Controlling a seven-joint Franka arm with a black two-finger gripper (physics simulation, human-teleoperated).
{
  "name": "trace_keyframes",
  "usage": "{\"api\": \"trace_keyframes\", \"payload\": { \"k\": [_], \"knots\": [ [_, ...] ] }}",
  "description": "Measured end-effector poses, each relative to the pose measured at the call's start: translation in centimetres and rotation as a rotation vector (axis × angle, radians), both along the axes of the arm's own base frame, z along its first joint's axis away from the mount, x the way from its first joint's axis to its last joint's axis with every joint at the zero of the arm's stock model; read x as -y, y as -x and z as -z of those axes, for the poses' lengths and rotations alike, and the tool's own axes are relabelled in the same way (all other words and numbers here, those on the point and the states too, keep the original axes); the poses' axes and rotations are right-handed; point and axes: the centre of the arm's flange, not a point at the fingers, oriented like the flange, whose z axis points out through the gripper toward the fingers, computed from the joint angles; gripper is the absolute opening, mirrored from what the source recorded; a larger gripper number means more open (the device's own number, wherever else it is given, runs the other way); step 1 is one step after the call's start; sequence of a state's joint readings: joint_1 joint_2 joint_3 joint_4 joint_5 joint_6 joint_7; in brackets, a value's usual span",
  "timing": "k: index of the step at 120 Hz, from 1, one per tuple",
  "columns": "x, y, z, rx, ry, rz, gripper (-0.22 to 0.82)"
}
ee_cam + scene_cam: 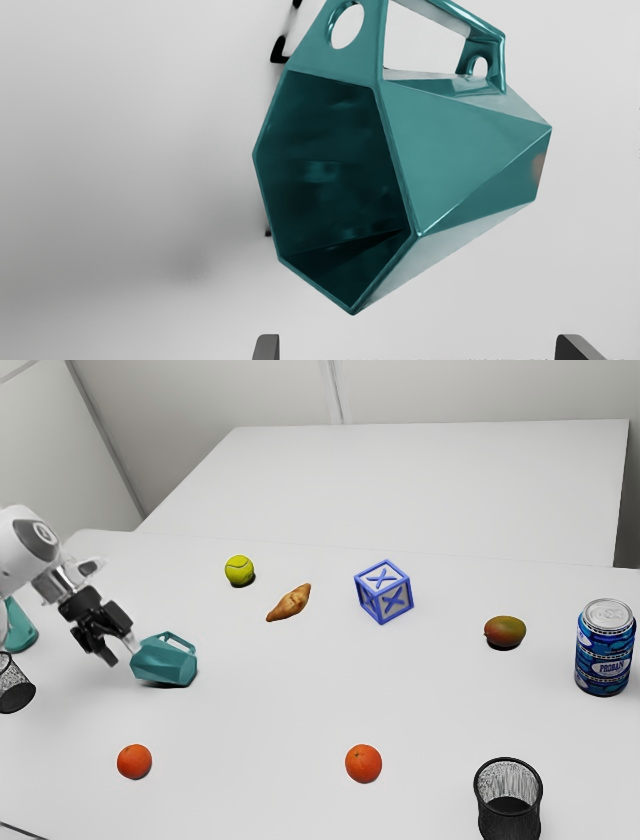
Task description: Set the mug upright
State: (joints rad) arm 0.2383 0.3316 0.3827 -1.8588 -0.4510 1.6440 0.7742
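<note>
Mug (165, 663), teal and faceted, lies sideways at the exterior view's left, handle uppermost, mouth facing your gripper (121, 650), its 2 fingers apart.

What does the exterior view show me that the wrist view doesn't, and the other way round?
Exterior view: tennis ball, brown pointed item, blue-and-white block, reddish-green fruit, blue can, two oranges, two black mesh cups, and the arm.

Wrist view: straight into the dark hollow of the teal mug, and round holes through its handle.

Both: the mug lying tipped over, near the open gripper.
</note>
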Motion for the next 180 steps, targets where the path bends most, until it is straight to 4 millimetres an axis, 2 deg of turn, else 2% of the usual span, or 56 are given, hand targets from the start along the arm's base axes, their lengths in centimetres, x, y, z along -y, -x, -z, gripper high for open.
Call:
{"api": "trace_keyframes", "payload": {
  "k": [27, 45, 83, 109, 133, 141, 171, 180],
  "knots": [
    [-0.2, 0.4, 1.6, -0.001, 0.078, 0.011, 0.6],
    [-0.5, -0.9, 1.3, 0.03, 0.092, 0.028, 0.6],
    [-0.2, -2.9, 2.7, 0.093, 0.184, -0.007, 0.6],
    [-0.1, -3.1, 2.8, 0.118, 0.234, -0.029, 0.6],
    [0.1, -3.0, 3.9, 0.114, 0.279, -0.055, 0.59],
    [0.0, -2.9, 4.2, 0.11, 0.288, -0.061, 0.53],
    [0.0, -2.6, 4.3, 0.107, 0.306, -0.071, 0.11],
    [0.0, -2.6, 4.2, 0.106, 0.311, -0.071, 0.01]
  ]
}}
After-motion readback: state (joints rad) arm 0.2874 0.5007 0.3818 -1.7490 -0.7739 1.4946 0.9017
